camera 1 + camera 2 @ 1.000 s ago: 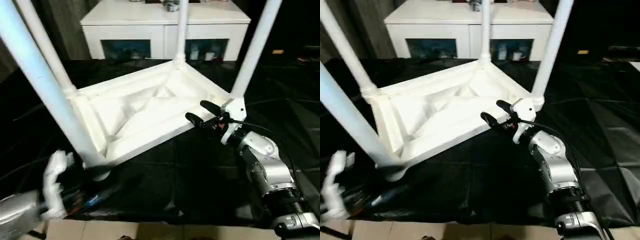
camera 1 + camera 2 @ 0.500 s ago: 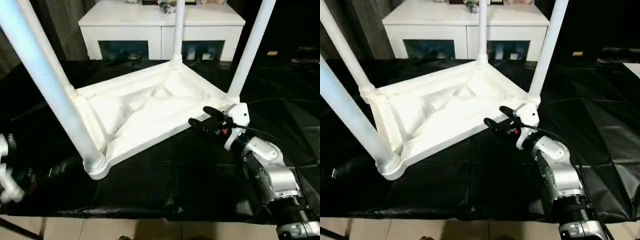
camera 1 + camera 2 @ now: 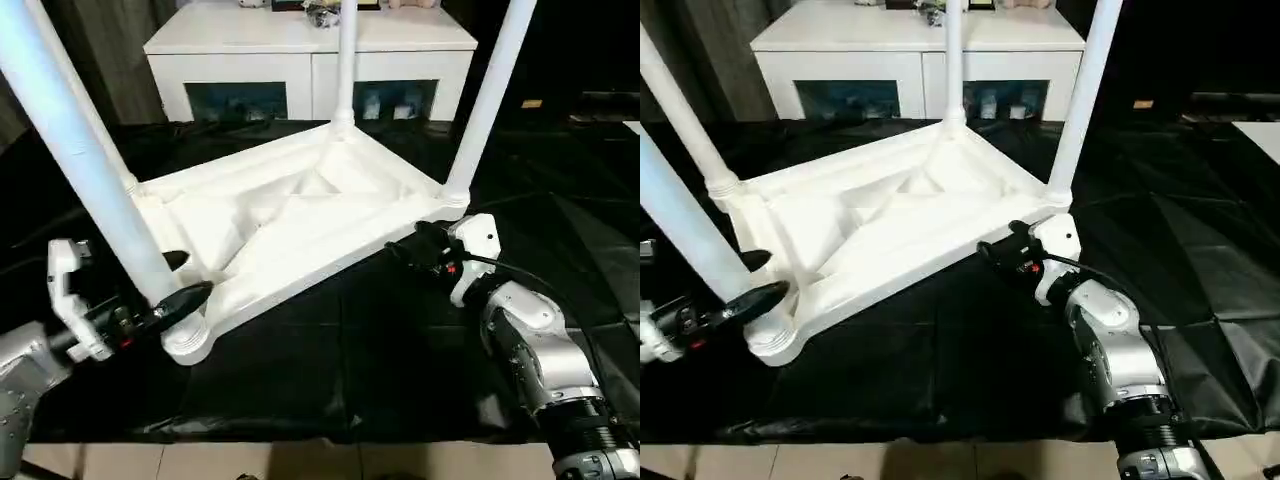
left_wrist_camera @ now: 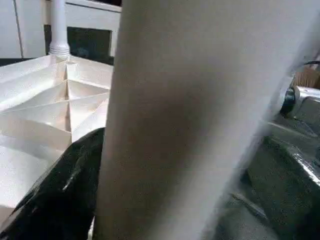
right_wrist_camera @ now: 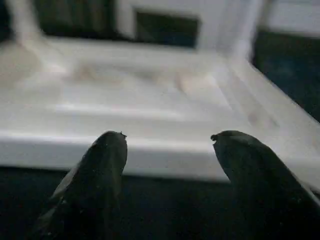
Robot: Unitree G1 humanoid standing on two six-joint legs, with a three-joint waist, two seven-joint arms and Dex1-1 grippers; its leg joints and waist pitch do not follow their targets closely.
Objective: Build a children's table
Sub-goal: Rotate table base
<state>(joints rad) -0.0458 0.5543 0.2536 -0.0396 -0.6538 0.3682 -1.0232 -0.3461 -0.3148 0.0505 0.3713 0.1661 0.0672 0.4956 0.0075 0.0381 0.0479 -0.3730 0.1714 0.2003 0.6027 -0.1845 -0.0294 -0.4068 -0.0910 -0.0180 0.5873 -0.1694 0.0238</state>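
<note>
The white children's table (image 3: 300, 215) lies upside down on black cloth with its ribbed underside facing up, and its legs stand upright in the corner sockets. My left gripper (image 3: 180, 280) is open at the base of the near-left leg (image 3: 90, 170), one black finger on each side of it. In the left wrist view that leg (image 4: 190, 125) looms close beside one finger (image 4: 60, 200). My right gripper (image 3: 410, 243) is open just off the table's rim, close to the right corner socket. The right wrist view shows its fingers (image 5: 107, 155) apart and pointing at the rim (image 5: 165, 150).
A white low cabinet (image 3: 310, 60) with dark glass openings stands behind the table. Black cloth (image 3: 350, 350) covers the work surface up to its front edge, with pale floor below. Dark curtains hang at the back left.
My left arm had pulled back to the left edge and has now come in again, its fingers around the near-left leg's base. The right gripper has drawn back a little from the rim.
</note>
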